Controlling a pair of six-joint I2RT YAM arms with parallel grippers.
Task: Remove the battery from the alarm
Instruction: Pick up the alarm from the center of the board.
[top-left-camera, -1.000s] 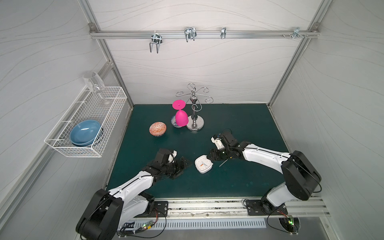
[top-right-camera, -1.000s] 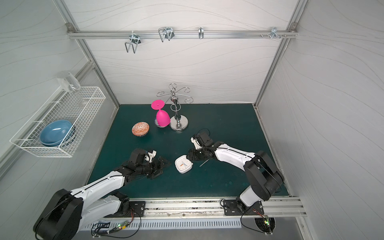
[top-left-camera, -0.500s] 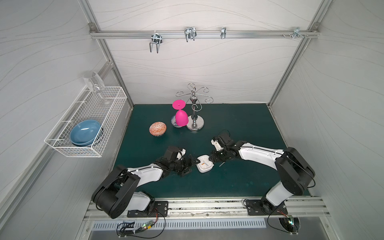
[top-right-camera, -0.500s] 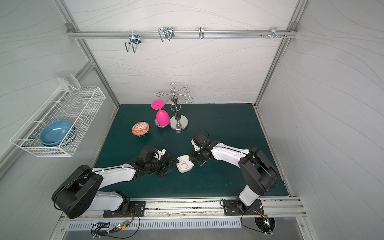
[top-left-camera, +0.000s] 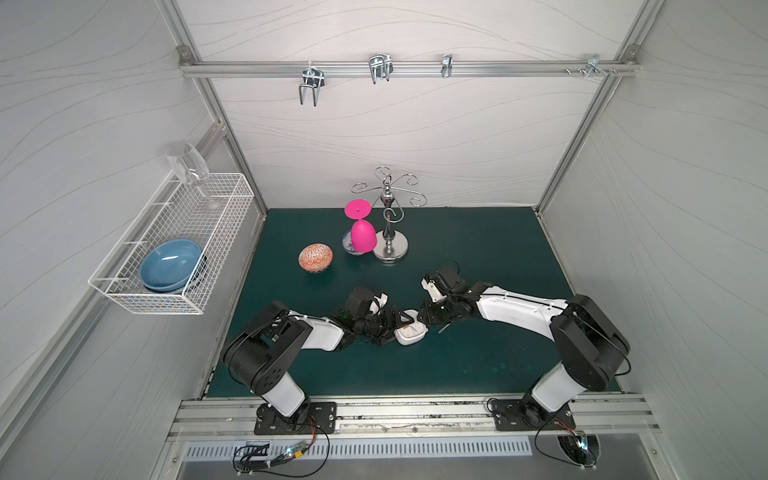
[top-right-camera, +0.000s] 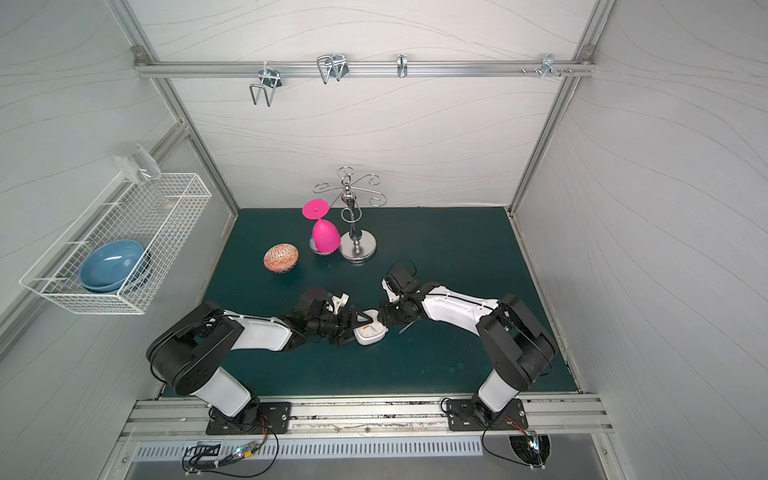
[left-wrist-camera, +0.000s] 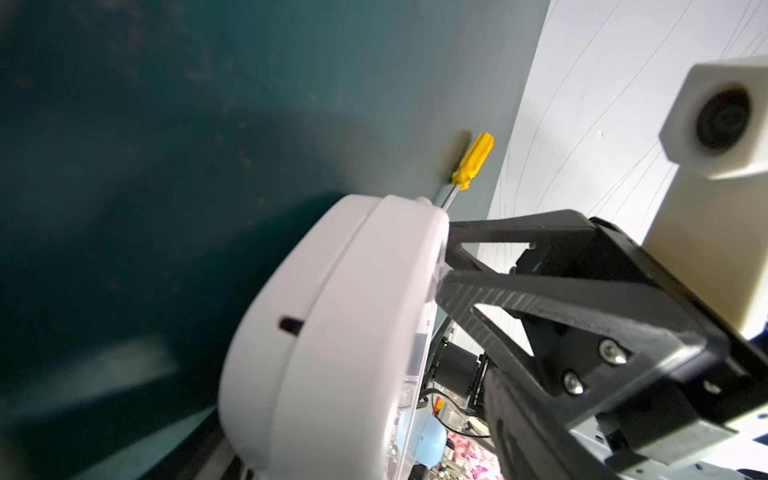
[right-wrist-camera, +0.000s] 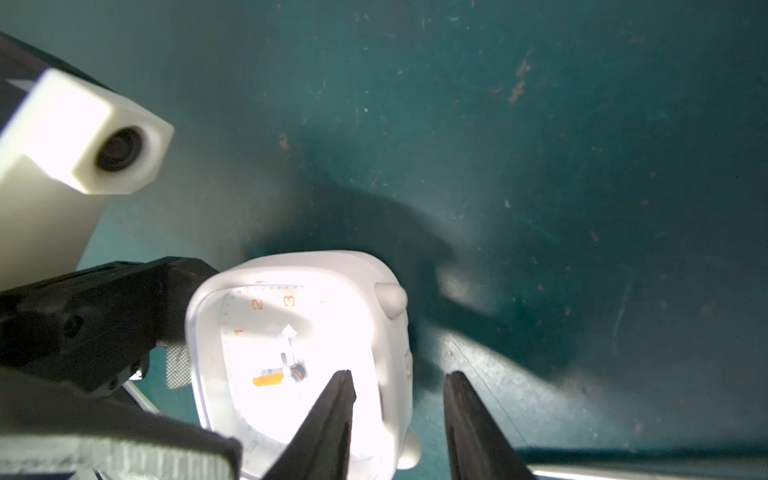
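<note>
The alarm (top-left-camera: 412, 333), a white rounded-square clock, sits mid-mat between both arms, its dial with the orange hand (right-wrist-camera: 286, 357) showing. My left gripper (top-left-camera: 392, 330) comes in from the left and is open at its left side, one dark finger (right-wrist-camera: 124, 299) against the rim. In the left wrist view the alarm (left-wrist-camera: 332, 332) looms close and tilted. My right gripper (right-wrist-camera: 399, 376) straddles the opposite edge, one finger over the dial, the other clear of the side wall. The battery is hidden.
A yellow-handled screwdriver (left-wrist-camera: 473, 160) lies just past the alarm, under my right arm. Further back stand a patterned orange egg (top-left-camera: 315, 258), a pink glass (top-left-camera: 363, 237) and a metal stand (top-left-camera: 390, 245). A wire basket (top-left-camera: 216, 232) hangs on the left wall.
My left arm has reached right to the alarm and its jaws have narrowed around it. My right gripper has stayed at the alarm's edge.
</note>
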